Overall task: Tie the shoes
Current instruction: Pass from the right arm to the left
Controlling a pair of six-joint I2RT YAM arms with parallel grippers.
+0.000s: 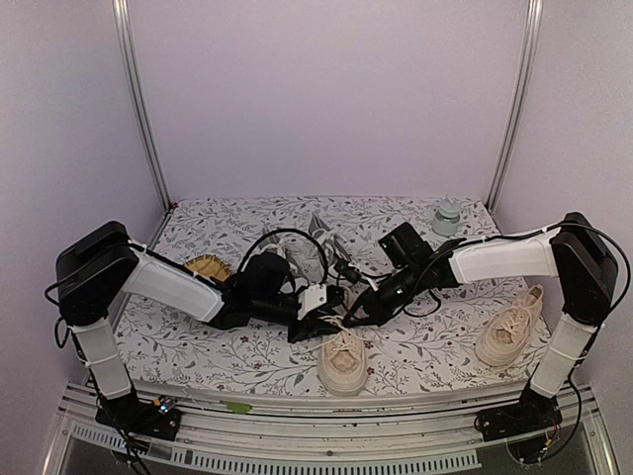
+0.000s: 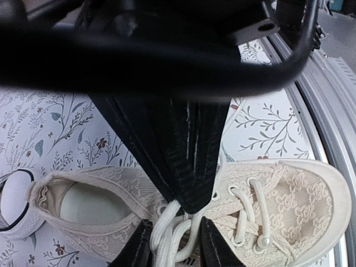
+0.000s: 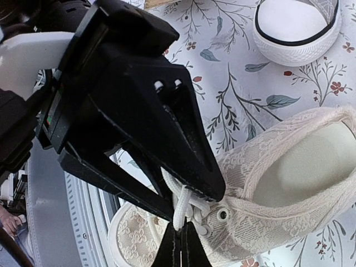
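A cream lace-up shoe (image 1: 343, 364) (image 2: 300, 194) (image 3: 289, 167) sits near the front edge, toe toward the arm bases. Both grippers meet over its laces (image 2: 167, 222). My left gripper (image 1: 318, 325) (image 2: 176, 223) stands partly open, a finger on either side of a bundle of lace strands. My right gripper (image 1: 354, 317) (image 3: 181, 232) is shut on one lace strand (image 3: 179, 214), which it holds up from the knot. The second cream shoe (image 1: 509, 334) lies at the right. Of the grey pair (image 1: 321, 236), a white end (image 3: 297, 28) shows behind the arms.
A small pale jar (image 1: 448, 216) stands at the back right. A round tan object (image 1: 208, 267) lies by the left arm. The floral cloth (image 1: 425, 346) ends at a metal rail (image 1: 326, 424) along the front. Black cables loop above the grippers.
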